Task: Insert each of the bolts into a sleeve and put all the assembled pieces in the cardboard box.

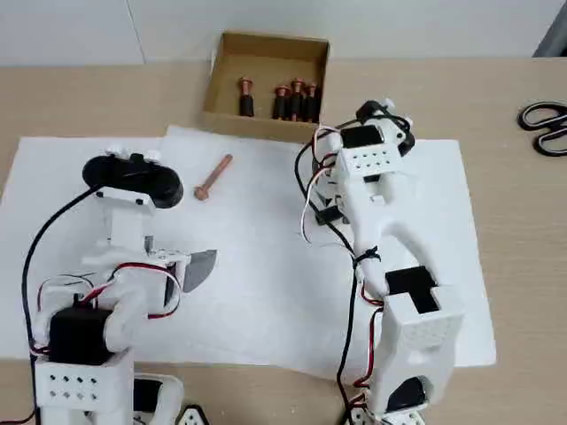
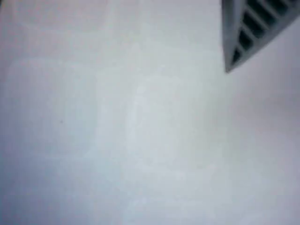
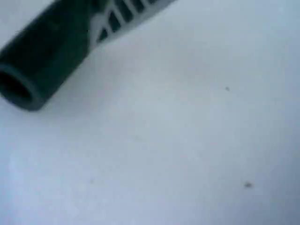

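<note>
A copper bolt (image 1: 213,177) lies loose on the white paper (image 1: 257,292), in front of the cardboard box (image 1: 266,124). Several bolts in black sleeves (image 1: 292,102) stand inside the box. My left gripper (image 1: 183,273) hovers low over the paper, nearer than the bolt, open and holding nothing; one ridged finger (image 2: 253,28) juts over bare paper. My right gripper (image 1: 326,211) is mostly hidden under its own arm, right of the bolt. In the right wrist view a dark sleeve (image 3: 42,56) sits against the ridged finger (image 3: 122,16), its open end pointing outward just above the paper.
Scissors (image 1: 545,124) lie on the wooden table (image 1: 89,97) at the far right. Loose cables hang from the right arm (image 1: 314,190) near the paper's middle. Bare paper stretches between the two arms.
</note>
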`<state>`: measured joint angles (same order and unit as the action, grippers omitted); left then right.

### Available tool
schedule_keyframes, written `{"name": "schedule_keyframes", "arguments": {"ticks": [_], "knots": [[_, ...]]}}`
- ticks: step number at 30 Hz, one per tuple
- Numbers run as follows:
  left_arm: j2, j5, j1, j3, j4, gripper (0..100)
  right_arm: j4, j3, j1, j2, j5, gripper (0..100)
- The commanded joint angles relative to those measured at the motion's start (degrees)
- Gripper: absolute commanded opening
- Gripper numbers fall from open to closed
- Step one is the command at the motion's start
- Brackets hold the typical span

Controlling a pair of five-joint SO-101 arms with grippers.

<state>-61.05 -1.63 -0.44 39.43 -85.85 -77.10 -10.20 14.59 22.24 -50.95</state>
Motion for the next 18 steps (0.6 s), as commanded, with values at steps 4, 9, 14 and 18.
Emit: {"name": "schedule_keyframes", "arguments": {"ticks": [4,9,14,18], "knots": [[-0.4,-0.4,0.2,-0.3,1.5,31,7.4,5.5,0.3,-3.3,-0.5,15.4],[-0.4,-0.4,0.2,-0.3,1.4,31,10.3,8.4,0.3,-3.3,-0.3,15.4],[-0.4,-0.4,0.2,-0.3,1.4,31,9.8,8.6,0.2,-3.3,0.2,9.9],[-0.4,-0.4,0.2,-0.3,1.2,31,7.7,8.6,0.2,-3.7,6.2,1.7]]}}
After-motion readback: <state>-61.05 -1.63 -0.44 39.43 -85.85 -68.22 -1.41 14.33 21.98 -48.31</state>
